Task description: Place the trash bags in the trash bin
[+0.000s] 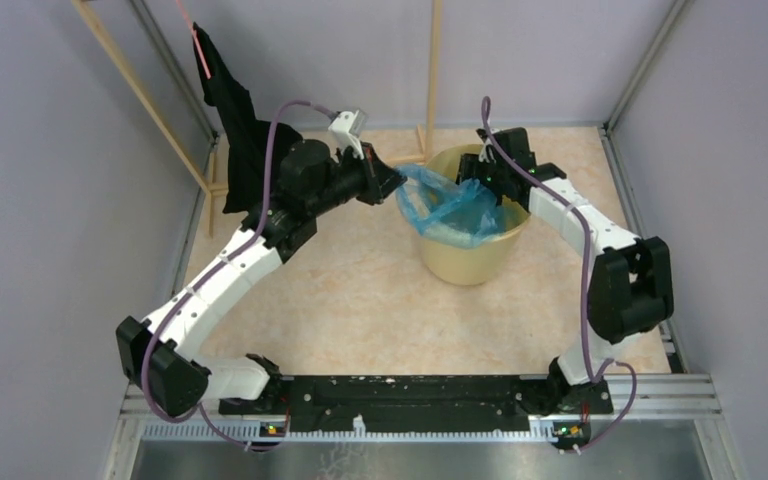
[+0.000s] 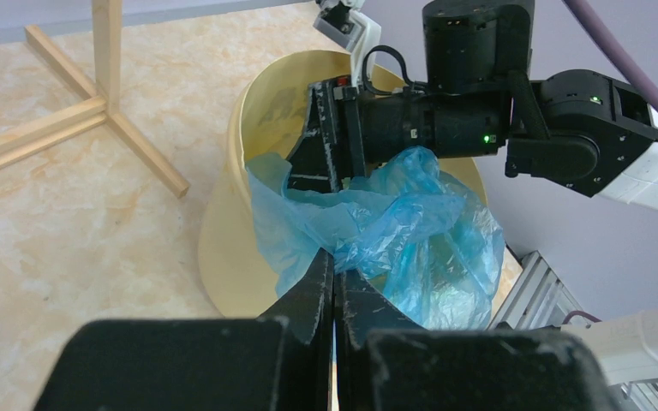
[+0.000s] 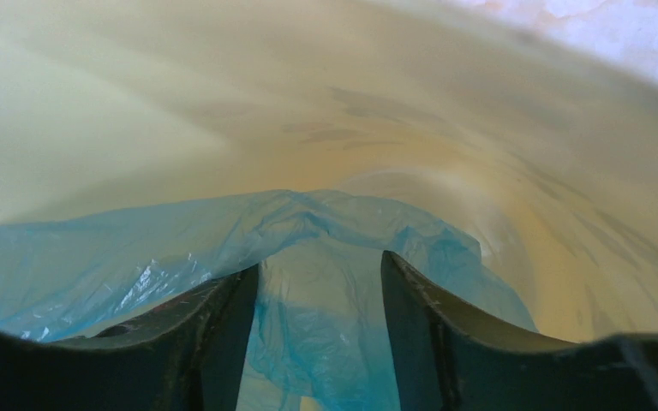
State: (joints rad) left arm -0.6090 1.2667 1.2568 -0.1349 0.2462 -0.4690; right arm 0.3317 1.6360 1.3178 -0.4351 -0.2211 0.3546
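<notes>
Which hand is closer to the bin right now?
Right. The right hand is down inside the bin, open, with the bag between its fingers. The left hand sits just outside the rim, shut on the bag.

Trash bin (image 1: 472, 262): round, yellow plastic, tapered sides, plain rim. It stands upright with its mouth open, toward the far side and between your two arms. The inner wall is smooth and pale yellow.

Trash bag (image 1: 457, 212): thin light-blue film, translucent, glossy and heavily wrinkled. You have it bunched across the bin's mouth. Part is sunk inside and part spills over the rim on your left side. One fold is pinched in your left gripper (image 2: 334, 261), whose fingers are closed, just outside that rim. Inside the bin, film drapes over and between the parted fingers of your right gripper (image 3: 320, 265). How far down the bag reaches cannot be told.
</notes>
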